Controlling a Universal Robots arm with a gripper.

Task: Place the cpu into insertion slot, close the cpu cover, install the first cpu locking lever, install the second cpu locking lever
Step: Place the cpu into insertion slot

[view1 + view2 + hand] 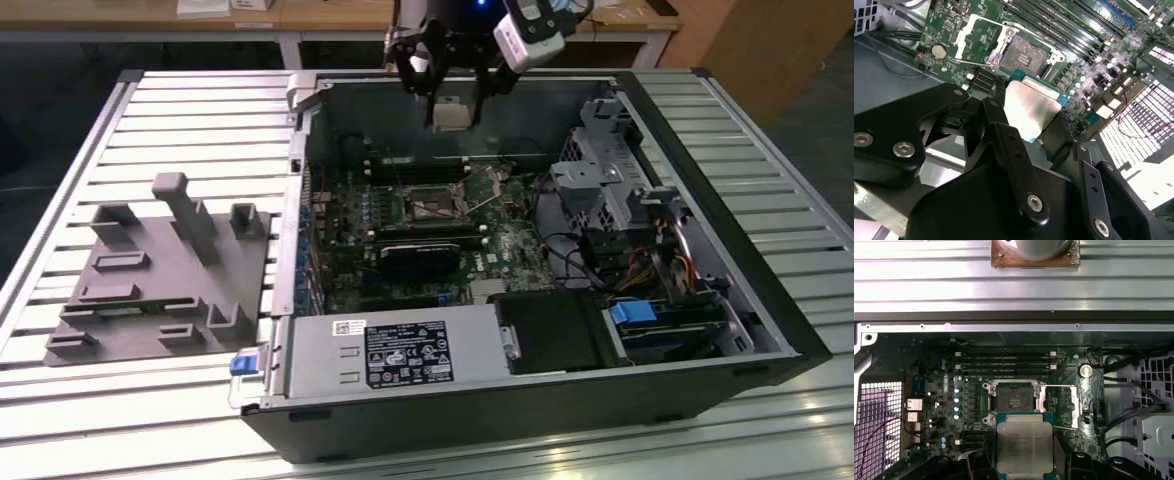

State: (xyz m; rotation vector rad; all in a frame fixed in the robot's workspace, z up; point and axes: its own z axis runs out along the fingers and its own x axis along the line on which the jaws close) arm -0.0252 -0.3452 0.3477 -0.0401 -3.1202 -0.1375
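My gripper (454, 88) hangs over the far side of the open computer case, shut on the cpu (453, 115), a flat silver-grey chip. Both wrist views show the cpu (1031, 107) (1024, 445) pinched by its edges between the black fingers (999, 125). The insertion slot (430, 207) (1014, 401) (1026, 56) lies below on the green board, its dark centre bare. The cpu cover (1073, 407) (974, 37) is flipped open beside the slot. A thin wire lever (1061, 386) stands up next to it.
Long black memory slots (1004, 360) run beside the socket. A black finned block (420, 258) sits on the board's near side. The power supply (387, 355), a drive cage (627, 190) and cables line the case. A grey fixture plate (160, 270) lies at the exterior view's left.
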